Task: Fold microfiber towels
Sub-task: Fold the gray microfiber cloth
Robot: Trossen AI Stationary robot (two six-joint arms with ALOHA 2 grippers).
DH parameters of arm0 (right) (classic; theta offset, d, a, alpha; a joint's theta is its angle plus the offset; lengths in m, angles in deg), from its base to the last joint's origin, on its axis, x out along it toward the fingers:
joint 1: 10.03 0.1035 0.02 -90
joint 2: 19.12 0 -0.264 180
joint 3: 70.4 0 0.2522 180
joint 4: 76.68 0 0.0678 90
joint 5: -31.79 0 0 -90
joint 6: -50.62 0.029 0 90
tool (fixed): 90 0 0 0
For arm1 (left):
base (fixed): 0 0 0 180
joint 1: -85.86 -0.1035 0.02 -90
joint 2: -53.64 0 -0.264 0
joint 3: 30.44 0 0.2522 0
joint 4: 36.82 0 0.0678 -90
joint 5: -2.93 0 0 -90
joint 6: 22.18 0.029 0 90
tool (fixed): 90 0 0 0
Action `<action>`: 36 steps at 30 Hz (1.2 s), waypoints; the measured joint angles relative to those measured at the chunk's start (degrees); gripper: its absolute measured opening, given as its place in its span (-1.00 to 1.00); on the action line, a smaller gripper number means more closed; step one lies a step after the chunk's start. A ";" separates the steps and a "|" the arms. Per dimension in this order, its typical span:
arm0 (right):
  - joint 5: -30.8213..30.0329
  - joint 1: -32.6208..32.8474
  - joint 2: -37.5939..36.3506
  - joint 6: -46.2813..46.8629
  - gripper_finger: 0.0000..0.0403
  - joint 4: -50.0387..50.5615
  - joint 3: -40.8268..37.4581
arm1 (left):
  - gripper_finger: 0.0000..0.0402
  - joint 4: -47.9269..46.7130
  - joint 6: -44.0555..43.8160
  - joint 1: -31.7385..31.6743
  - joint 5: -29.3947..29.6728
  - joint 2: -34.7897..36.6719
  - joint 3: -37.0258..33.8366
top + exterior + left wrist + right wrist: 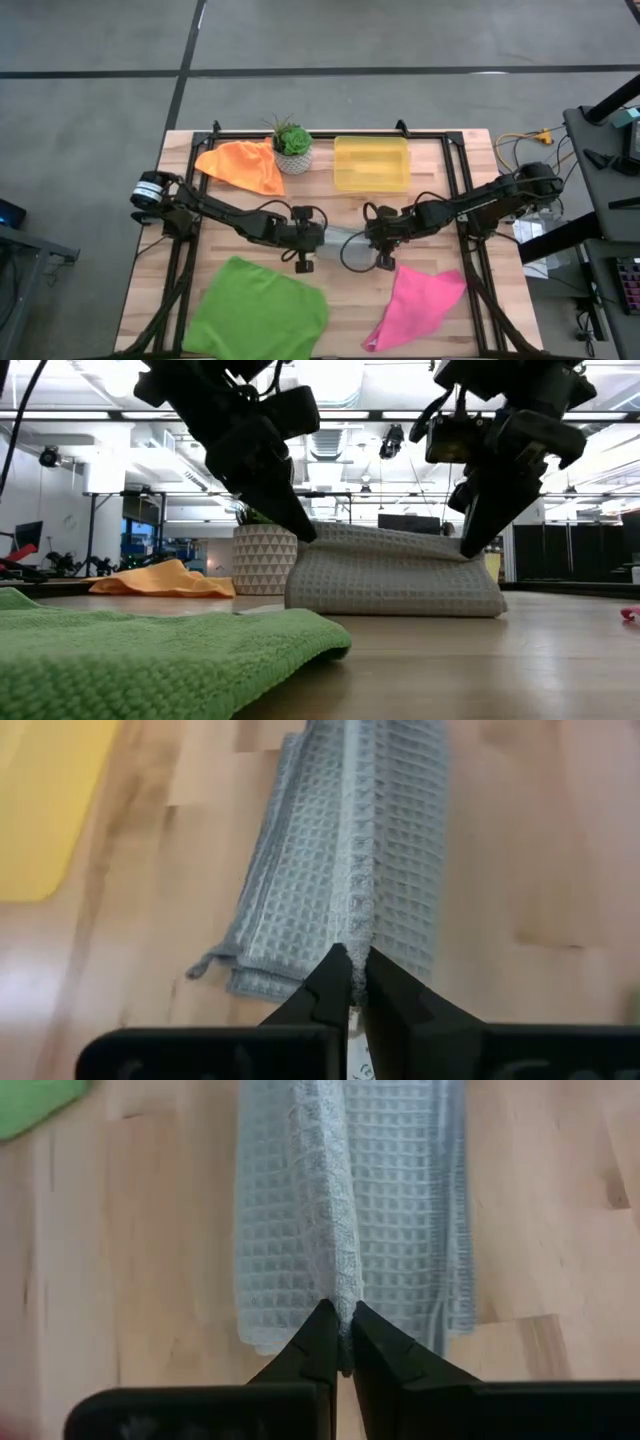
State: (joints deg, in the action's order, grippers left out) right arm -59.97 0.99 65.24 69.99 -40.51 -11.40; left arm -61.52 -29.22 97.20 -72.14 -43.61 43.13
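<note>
The light grey waffle-weave towel (pixel 345 242) lies folded at the table's middle, its lower part on the wood (pixel 395 595). My left gripper (pixel 320 240) and right gripper (pixel 366 243) are both shut on its raised top ridge, one at each end. The orange towel (pixel 243 165) lies crumpled at the far left. At the near left the green towel (pixel 258 312) lies flat. The pink towel (pixel 420 300) lies at the near right. My left gripper pinches the left end of the grey towel's raised ridge (pixel 357 925) between its two fingers, slanting down from the table's left, along the ridge. The ridge is lifted; the towel's lower part stays on the table. My right gripper pinches the right end of the same ridge (pixel 336 1275) between its two fingers, slanting down from the table's right, along the ridge. The top edge (pixel 390 532) sags a little between the two holds, and the base rests on the table.
A translucent yellow bin (pixel 371 163) stands at the far middle, and a small potted plant (pixel 292 148) beside the orange towel. Black frame rails (pixel 455 180) run along the table's sides. Bare wood shows between the green and pink towels.
</note>
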 joint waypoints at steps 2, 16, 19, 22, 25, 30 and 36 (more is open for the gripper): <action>-0.04 -0.58 0.77 0.11 -0.94 -0.21 0.00 | -1.00 0.23 0.00 -0.59 0.15 0.00 -0.31; -4.16 -3.11 5.33 4.70 -0.94 0.00 -0.04 | -1.00 5.50 -0.09 -4.57 3.00 -5.21 -0.50; -5.65 -3.39 5.14 5.16 -0.93 -0.46 -0.02 | -1.00 5.46 -0.13 -5.25 5.07 -5.27 -0.36; -7.05 -4.08 5.02 7.57 -0.86 -0.21 -0.04 | -0.97 5.82 -0.17 -5.89 6.79 -5.27 -0.22; -9.18 -4.75 5.02 9.90 -0.72 -0.04 -0.04 | -0.84 5.93 -0.19 -6.84 8.16 -5.27 -0.22; -15.91 -5.06 2.79 14.14 -0.48 0.44 -0.04 | -0.55 6.02 -0.27 -8.40 10.85 -5.21 0.10; -16.31 -5.02 -1.94 13.81 -0.30 -0.62 0.02 | -0.27 6.00 -0.24 -9.25 11.17 -4.83 0.29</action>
State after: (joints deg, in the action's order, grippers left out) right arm -76.28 -4.03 63.31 83.81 -41.13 -11.38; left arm -55.53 -29.47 87.95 -60.97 -48.44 43.41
